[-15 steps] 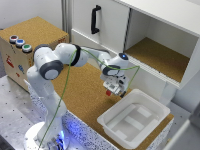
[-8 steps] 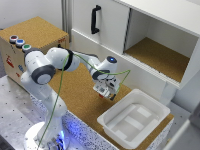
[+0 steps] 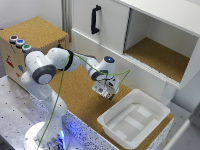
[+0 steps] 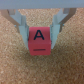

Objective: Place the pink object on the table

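The pink object [image 4: 41,40] is a small pinkish-red block with a black letter A on its face. In the wrist view it sits between my two fingers [image 4: 21,26], which press on its sides, and tan cork lies right beneath it. In the exterior view my gripper [image 3: 105,92] hangs low over the table [image 3: 80,97], close to the far left side of the white tray; the block itself is too small to make out there. The block is held clear of the cork.
A white plastic tray [image 3: 134,120] stands on the table at the exterior view's right. A cork-topped box with coloured buttons [image 3: 20,42] is at the left. A white cabinet with a black handle [image 3: 94,19] and an open shelf [image 3: 160,55] stands behind.
The arm has swung toward the exterior view's left and come lower, carrying the gripper away from the tray's edge and down toward the cork.
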